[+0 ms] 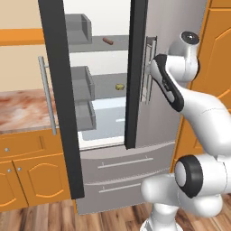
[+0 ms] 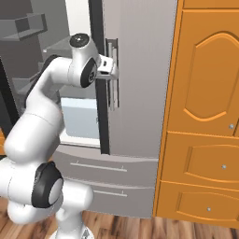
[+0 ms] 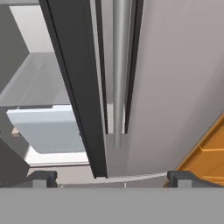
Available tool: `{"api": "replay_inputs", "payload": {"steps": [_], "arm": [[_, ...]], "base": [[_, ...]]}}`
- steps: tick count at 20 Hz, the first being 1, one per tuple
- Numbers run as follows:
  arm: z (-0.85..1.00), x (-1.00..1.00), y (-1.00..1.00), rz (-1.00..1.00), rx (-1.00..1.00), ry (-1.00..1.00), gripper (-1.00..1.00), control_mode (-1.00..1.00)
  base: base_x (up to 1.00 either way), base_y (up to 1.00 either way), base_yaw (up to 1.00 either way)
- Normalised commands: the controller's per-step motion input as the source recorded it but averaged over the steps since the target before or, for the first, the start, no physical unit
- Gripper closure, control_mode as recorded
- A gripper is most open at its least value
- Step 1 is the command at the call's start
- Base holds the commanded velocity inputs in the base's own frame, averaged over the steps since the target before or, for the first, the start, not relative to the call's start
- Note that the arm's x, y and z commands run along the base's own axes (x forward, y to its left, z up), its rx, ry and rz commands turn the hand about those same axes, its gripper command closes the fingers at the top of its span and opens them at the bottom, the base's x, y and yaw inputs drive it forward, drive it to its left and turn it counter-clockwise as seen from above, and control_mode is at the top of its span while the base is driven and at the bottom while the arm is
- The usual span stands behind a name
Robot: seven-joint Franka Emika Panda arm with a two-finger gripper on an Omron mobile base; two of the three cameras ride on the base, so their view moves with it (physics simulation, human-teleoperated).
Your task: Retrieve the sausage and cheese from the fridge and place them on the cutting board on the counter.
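The fridge (image 1: 158,113) stands with its left door (image 1: 58,99) swung wide and its right door (image 1: 136,76) slightly ajar. A reddish-brown sausage (image 1: 107,41) lies on the upper shelf. A pale-yellow cheese (image 1: 119,86) sits on the shelf below. My gripper (image 2: 111,70) is open at the right door's vertical bar handle (image 3: 118,78), and holds nothing. In the hand view the gripper (image 3: 111,177) has one fingertip on each side of the handle's line. The marbled counter (image 1: 18,108) is left of the fridge. The cutting board is out of view.
Grey door bins (image 1: 83,85) line the inside of the open left door. Two steel drawers (image 1: 122,171) sit under the fridge compartment. Tall orange cabinets (image 2: 205,102) stand right of the fridge, and orange base cabinets (image 1: 27,176) sit under the counter.
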Motion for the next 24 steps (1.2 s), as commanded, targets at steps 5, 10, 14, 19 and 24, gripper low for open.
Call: {"api": "replay_inputs", "payload": {"steps": [5, 10, 14, 19, 24], "arm": [[0.0, 0.42, 0.0, 0.0, 0.0, -0.07, -1.0, -1.0], [0.0, 0.61, 0.0, 0.0, 0.0, -0.01, -1.0, -1.0], [-0.01, 0.52, -0.08, 0.0, 0.0, 0.0, -1.0, -1.0], [-0.05, 0.33, -0.34, 0.0, 0.0, 0.0, -1.0, -1.0], [-0.16, 0.38, -0.27, 0.0, 0.0, -0.02, -1.0, -1.0]], "base": [[0.0, 0.0, 0.0], [0.0, 0.0, 0.0], [0.0, 0.0, 0.0], [0.0, 0.0, 0.0], [0.0, 0.0, 0.0]]}}
